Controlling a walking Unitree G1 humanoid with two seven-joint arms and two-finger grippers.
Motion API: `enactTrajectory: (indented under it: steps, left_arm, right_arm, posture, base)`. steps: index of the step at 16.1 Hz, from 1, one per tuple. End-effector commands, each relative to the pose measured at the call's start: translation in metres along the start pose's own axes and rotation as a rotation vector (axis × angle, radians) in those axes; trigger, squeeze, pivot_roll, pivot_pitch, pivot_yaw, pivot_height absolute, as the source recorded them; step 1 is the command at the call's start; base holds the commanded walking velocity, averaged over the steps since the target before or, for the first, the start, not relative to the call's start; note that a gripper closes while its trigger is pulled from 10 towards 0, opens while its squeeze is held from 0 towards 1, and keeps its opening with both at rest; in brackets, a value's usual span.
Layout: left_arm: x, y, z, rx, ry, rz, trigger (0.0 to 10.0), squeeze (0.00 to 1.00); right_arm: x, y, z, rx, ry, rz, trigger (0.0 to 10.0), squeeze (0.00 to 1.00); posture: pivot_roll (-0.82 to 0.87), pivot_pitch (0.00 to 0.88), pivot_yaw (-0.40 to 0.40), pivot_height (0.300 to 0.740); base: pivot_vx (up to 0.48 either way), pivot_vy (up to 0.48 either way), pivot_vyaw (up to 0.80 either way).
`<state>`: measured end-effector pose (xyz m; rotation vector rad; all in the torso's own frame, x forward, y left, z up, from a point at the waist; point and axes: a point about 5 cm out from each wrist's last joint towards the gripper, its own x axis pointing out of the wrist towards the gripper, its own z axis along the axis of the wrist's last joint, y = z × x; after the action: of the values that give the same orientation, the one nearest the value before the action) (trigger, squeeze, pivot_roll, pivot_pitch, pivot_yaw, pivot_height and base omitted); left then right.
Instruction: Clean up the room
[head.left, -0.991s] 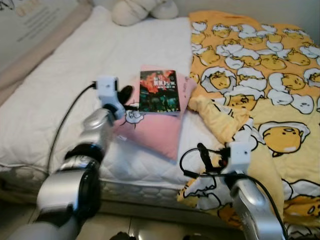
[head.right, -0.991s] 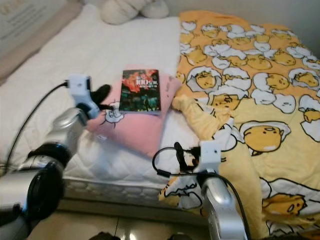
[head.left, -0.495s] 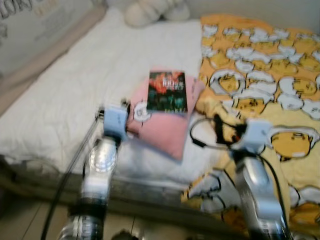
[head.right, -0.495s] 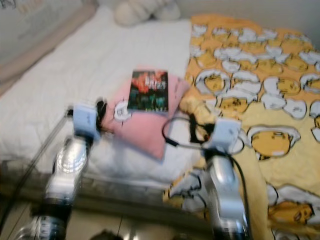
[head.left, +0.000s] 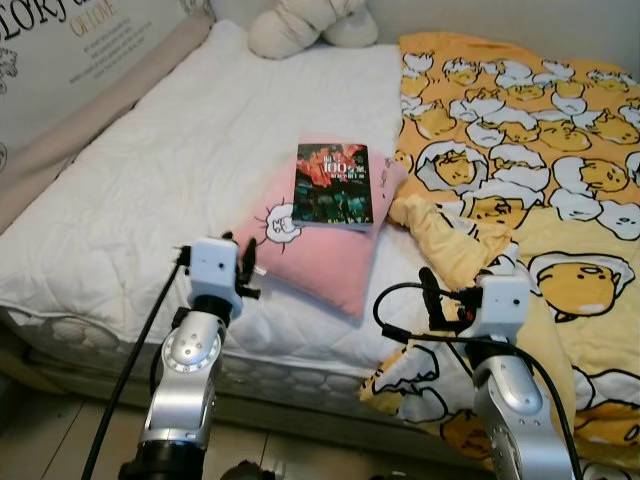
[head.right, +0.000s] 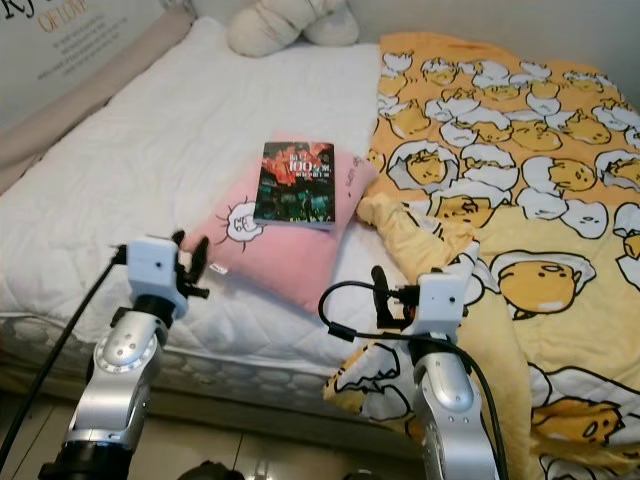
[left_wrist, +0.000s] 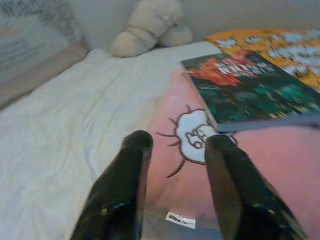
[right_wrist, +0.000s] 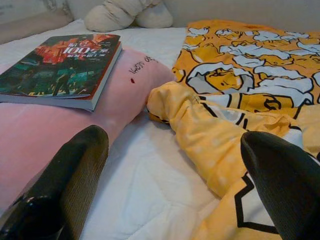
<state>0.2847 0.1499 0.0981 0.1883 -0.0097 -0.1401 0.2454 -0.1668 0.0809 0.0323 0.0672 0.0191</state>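
Note:
A dark paperback book (head.left: 334, 185) lies flat on a pink pillow (head.left: 320, 250), in the middle of a white mattress (head.left: 150, 170). My left gripper (head.left: 245, 268) hovers open at the pillow's near left corner, with its fingers (left_wrist: 137, 150) pointing at the pillow's cloud print (left_wrist: 200, 135) and holding nothing. My right gripper (right_wrist: 172, 140) stands wide open and empty near the bed's front edge. It faces the gap between the pillow and the bunched edge of a yellow cartoon-egg blanket (head.left: 520, 150).
A cream plush toy (head.left: 300, 25) rests at the head of the bed. A panel with printed lettering (head.left: 60, 50) runs along the bed's left side. The blanket hangs over the bed's front right edge, and below it is floor (head.left: 60, 440).
My left gripper has drawn back from beside the book to the pillow's near corner. The right arm rose and came only partway back down. Neither gripper has taken hold of anything.

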Motion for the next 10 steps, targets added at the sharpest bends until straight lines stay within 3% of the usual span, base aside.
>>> enactTrajectory:
  steps: [1, 4, 10]
  left_arm:
    - [0.003, -0.003, 0.006, 0.045, -0.022, -0.007, 10.0, 1.00]
    - [0.006, 0.003, 0.006, -0.039, -0.002, -0.004, 10.0, 1.00]
    - [-0.001, -0.006, 0.010, -0.011, -0.044, -0.057, 10.0, 1.00]
  right_arm:
    - [0.001, 0.000, 0.000, 0.030, -0.009, -0.004, 10.0, 1.00]
    - [0.000, 0.000, -0.002, 0.057, -0.003, -0.004, 10.0, 1.00]
    - [-0.005, 0.001, -0.014, -0.034, 0.035, 0.025, 10.0, 1.00]
  posture:
    - [0.05, 0.000, -0.007, 0.740]
    - [0.06, 0.000, -0.005, 0.740]
    - [0.04, 0.000, 0.009, 0.740]
  base:
    - [0.000, 0.000, 0.00]
    - [0.000, 0.000, 0.00]
    - [0.000, 0.000, 0.00]
